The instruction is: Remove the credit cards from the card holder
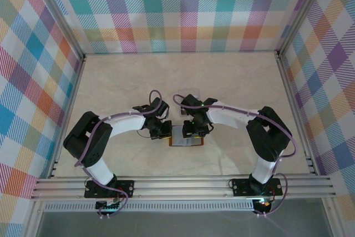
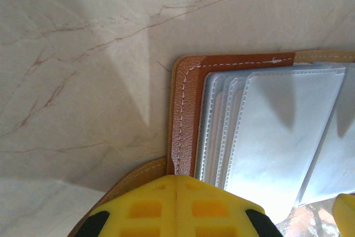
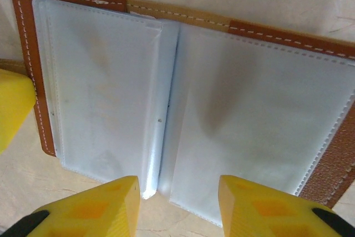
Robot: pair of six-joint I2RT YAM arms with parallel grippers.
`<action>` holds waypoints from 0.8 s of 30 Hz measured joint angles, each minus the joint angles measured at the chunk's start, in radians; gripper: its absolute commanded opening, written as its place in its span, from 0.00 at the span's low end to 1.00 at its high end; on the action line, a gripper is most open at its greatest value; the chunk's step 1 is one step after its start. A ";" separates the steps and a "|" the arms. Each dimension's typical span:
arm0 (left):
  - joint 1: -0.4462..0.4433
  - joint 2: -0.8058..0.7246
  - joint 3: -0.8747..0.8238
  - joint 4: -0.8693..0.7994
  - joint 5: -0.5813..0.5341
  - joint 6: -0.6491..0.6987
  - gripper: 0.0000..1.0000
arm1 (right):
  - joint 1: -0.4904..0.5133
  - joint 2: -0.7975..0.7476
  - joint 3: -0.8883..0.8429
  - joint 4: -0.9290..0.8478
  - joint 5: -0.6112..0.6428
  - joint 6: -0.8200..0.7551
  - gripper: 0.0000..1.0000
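Your card holder lies open on the table, your left gripper is squeezed tight at its brown edge, your right gripper has fingers spread over the pale pockets, holding nothing

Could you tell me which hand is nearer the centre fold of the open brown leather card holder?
Right. The right hand straddles the brown leather card holder's centre fold; the left hand, shut, sits at its left edge.
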 measured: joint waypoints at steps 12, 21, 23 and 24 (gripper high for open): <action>0.003 -0.008 -0.017 0.021 0.006 -0.005 0.03 | 0.000 -0.024 -0.002 0.181 -0.164 0.065 0.20; 0.005 -0.025 -0.053 0.071 0.025 -0.023 0.03 | 0.001 0.109 0.002 0.272 -0.230 0.110 0.19; 0.005 -0.025 -0.054 0.074 0.027 -0.024 0.03 | 0.001 0.125 0.002 0.281 -0.235 0.113 0.19; 0.005 -0.025 -0.055 0.074 0.027 -0.024 0.03 | 0.001 0.127 0.003 0.283 -0.238 0.113 0.19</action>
